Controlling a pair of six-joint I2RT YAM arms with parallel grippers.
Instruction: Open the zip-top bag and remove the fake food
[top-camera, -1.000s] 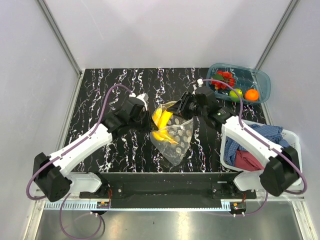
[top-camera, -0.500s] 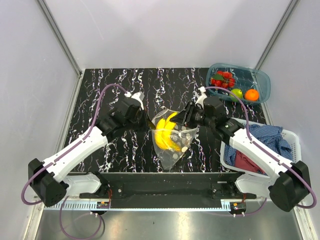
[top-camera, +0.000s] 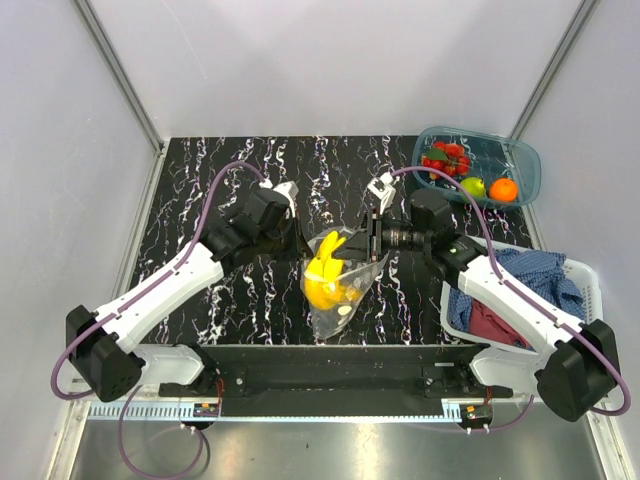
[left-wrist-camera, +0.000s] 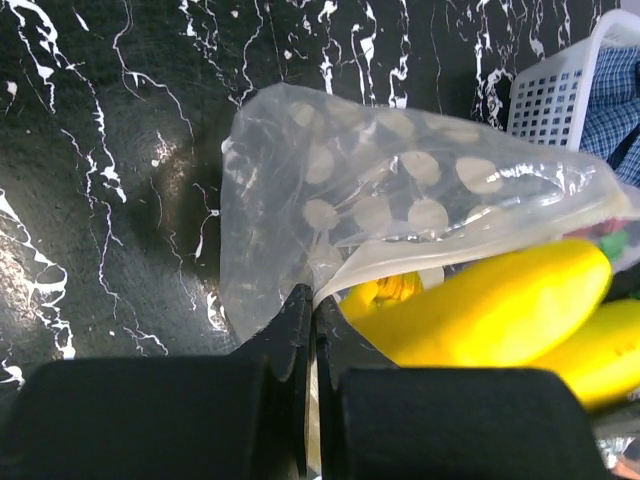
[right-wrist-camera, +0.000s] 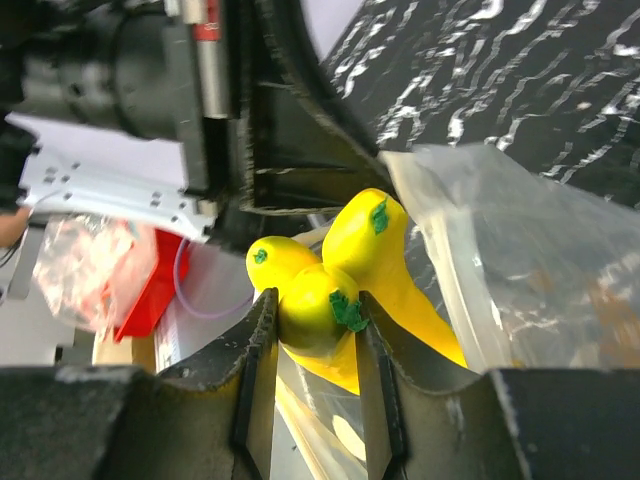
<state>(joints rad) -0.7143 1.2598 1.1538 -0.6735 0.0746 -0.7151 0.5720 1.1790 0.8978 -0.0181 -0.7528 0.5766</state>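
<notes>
The left fingers (left-wrist-camera: 288, 345) are clenched on the edge of the zip-top bag (left-wrist-camera: 380, 190). The bag is held between the 2 arms, over the front part of the black marbled bench (top-camera: 200, 170). The right fingers (right-wrist-camera: 258, 365) grasp the end of the yellow banana bunch (right-wrist-camera: 385, 265) at the bag's open mouth, and its lower part is inside the bag. The teal tray (top-camera: 523, 158) at the far right corner holds 3 fruits: the red berry cluster (top-camera: 446, 158), the green fruit (top-camera: 472, 186) and the orange (top-camera: 504, 189). The white basket (top-camera: 588, 278) beside the right arm holds a blue cloth (top-camera: 535, 268) and a red cloth (top-camera: 495, 322).
</notes>
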